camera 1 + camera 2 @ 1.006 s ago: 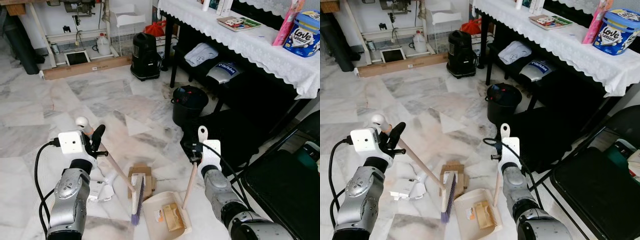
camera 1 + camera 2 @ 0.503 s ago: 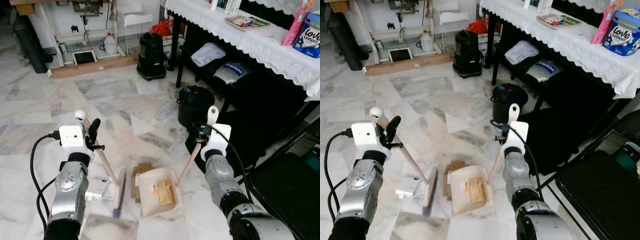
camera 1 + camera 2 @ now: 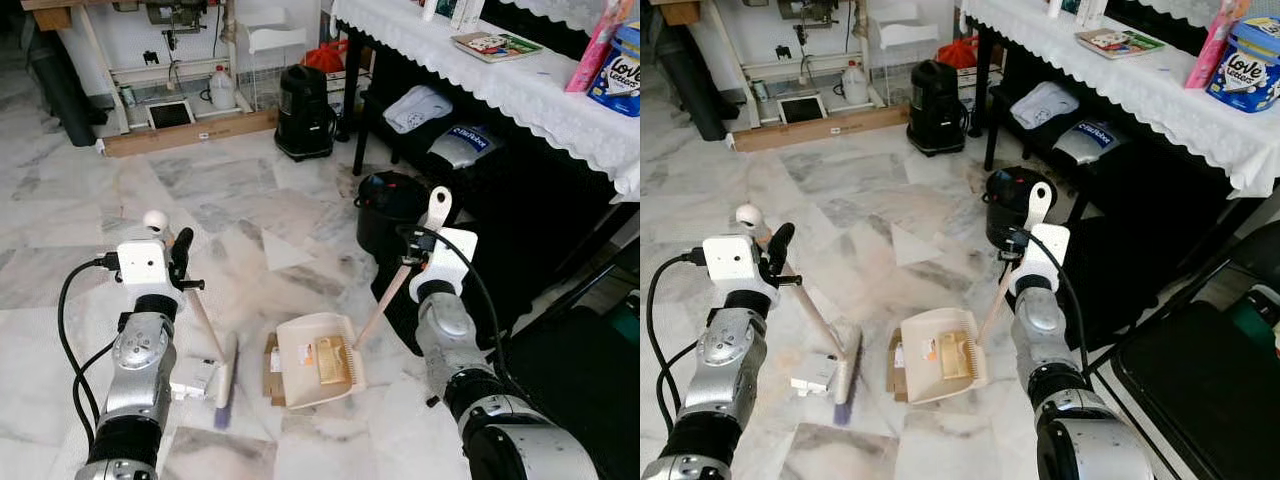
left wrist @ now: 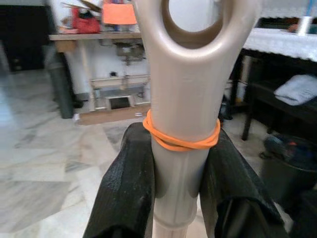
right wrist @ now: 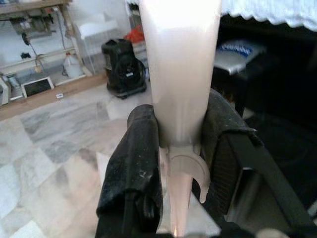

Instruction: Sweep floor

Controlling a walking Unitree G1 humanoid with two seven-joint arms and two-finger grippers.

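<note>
Currently my left gripper (image 4: 178, 163) pinches broom (image 3: 845, 365) handle top; right gripper (image 5: 181, 148) pinches dustpan (image 3: 940, 352) handle. Both light, rigid; high grip gives leverage.

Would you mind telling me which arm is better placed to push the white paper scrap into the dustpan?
Left: its gripper holds the broom, whose head rests beside the scrap.

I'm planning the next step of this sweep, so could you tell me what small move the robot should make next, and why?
Probably draw the broom head in the left hand toward the dustpan held by the right hand. The white paper scrap lies against the brush on the side away from the pan, and flattened cardboard sits at the pan's mouth, not yet inside.
</note>
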